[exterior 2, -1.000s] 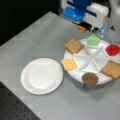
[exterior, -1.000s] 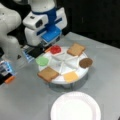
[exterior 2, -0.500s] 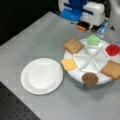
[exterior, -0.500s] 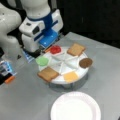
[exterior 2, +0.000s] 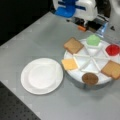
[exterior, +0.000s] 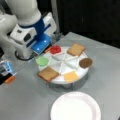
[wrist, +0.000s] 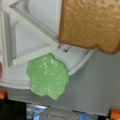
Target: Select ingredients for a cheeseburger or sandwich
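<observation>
Your robot arm's hand (exterior: pixel 43 48) hovers well above the far edge of a round white divided tray (exterior: pixel 81 72) on a grey counter (exterior: pixel 25 100). Its blue and white body blocks the fingers in both front views, but the wrist view shows they are wide open and holding nothing.

The ingredients all lie around the tray's outer rim, none stacked. In a front view the green disc (exterior: pixel 42 60) sits just below the hand, the nearest piece to it. The red disc (exterior: pixel 55 49) lies beside it. One tan toast square (exterior: pixel 48 74) is at the tray's lower left edge, the second toast square (exterior: pixel 76 49) at the top. The orange cheese square (exterior: pixel 70 76) and the dark brown patty disc (exterior: pixel 85 62) sit on the right-hand side.

The wrist view looks straight down on the green disc (wrist: pixel 48 76), with a toast square (wrist: pixel 91 25) above it.

An empty white paper plate (exterior: pixel 76 106) waits near the tray. No sandwich is begun yet.

Judging by this, you are in the selection step, moving past the green disc. A grasp there would call for the fingers to straddle a thin flat piece lapping over the tray rim.
</observation>
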Controlling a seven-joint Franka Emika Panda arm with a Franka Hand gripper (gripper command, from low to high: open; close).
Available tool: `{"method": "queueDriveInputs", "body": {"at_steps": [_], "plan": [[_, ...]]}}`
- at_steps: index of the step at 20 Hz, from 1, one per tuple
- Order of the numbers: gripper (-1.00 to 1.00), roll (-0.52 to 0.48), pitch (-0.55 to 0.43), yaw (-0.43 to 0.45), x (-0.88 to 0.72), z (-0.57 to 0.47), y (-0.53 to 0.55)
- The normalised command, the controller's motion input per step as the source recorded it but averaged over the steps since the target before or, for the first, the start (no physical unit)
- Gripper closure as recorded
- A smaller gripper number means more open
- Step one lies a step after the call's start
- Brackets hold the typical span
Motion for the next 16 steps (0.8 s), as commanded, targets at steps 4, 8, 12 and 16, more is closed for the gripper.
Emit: {"method": "queueDriveInputs", "body": {"at_steps": [4, 8, 12, 16], "plan": [[-1.00, 0.316, 0.055, 0.095, -0.03, -0.11, -0.28], [-1.00, 0.404, 0.057, 0.073, -0.02, -0.14, -0.31], [-1.00, 0.398, 0.039, 0.043, 0.01, -0.16, -0.26], [-1.00, 0.426, 0.055, 0.022, 0.05, -0.16, -0.19]]}}
